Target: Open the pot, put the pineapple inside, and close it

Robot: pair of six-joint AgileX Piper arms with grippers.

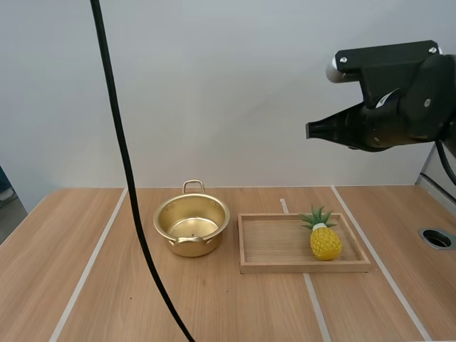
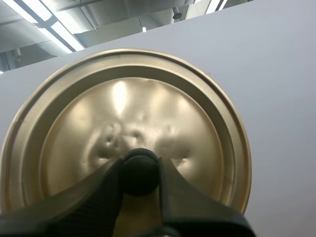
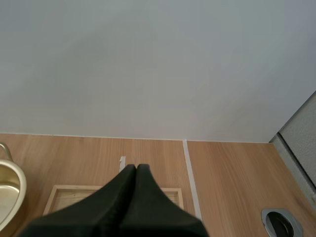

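The left end effector [image 2: 139,166] is clamped on the black round knob [image 2: 140,174] of the lid [image 2: 128,108], one ribbed black finger on each side of it. The lid is a shallow disc of gold-coloured metal with a raised rim ring. Its centre around the knob is dented and glossy, and it is held up against a plain grey wall.

The right end effector [image 1: 313,130] hangs in the upper right of the high view, well above the bench [image 1: 85,235], pointing left. Its fingers lie together as one dark wedge with nothing between them. In the right wrist view the same closed wedge [image 3: 135,169] points over the far edge of the tray [image 3: 64,195], with the rim of the pot [image 3: 9,180] off to one side.

In the high view the pot [image 1: 191,224] sits just left of centre, uncovered. It is round, gold and shiny, with two small loop handles. Just beside it, to the right, lies a flat rectangular wooden tray [image 1: 274,244] with a low lip. The pineapple [image 1: 325,240] rests in the tray's right end, with a yellow knobbly body and a green leafy crown that tilts toward the upper left. Nothing lies between pot and tray.

The bench is light wood grain crossed by pale strips [image 1: 89,267], and a round grommet hole [image 1: 436,238] sits at its right edge.
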